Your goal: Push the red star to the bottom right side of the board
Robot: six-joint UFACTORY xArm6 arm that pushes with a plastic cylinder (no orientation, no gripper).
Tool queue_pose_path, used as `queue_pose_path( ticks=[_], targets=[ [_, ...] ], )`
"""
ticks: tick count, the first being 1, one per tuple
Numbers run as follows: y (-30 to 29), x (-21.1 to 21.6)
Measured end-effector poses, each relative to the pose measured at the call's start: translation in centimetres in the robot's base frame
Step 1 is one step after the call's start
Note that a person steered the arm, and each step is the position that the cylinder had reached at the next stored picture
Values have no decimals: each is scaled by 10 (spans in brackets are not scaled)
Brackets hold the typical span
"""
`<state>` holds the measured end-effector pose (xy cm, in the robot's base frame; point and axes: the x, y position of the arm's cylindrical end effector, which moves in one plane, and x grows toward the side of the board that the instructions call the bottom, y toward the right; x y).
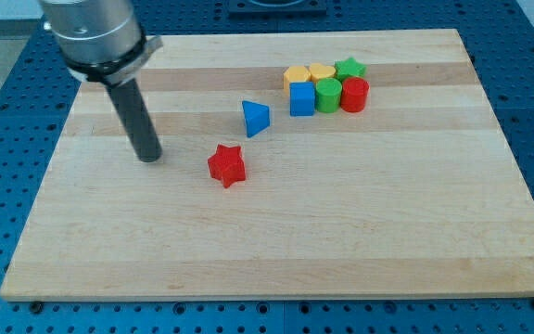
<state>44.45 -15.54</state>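
The red star [227,165] lies on the wooden board [276,250] left of the centre. My tip [150,158] rests on the board to the star's left, about a star's width and a half away, not touching it. A blue triangle [256,118] sits just above and right of the star.
A cluster of blocks sits at the upper right of centre: a yellow block [297,74], a yellow cylinder [322,72], a green star [349,68], a blue cube [301,98], a green block [327,95] and a red cylinder [354,94]. The board's edges border a blue perforated table.
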Motion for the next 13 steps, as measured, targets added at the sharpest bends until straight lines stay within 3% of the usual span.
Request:
queue_pose_path(
  ticks=[2, 3, 4, 5, 6, 8, 9, 11, 12, 13],
  targets=[
    [107, 97],
    [72, 97],
    [8, 72],
    [-2, 26],
    [35, 9],
    [191, 37],
    [205, 49],
    [117, 4],
    [90, 41],
    [112, 72]
  ],
)
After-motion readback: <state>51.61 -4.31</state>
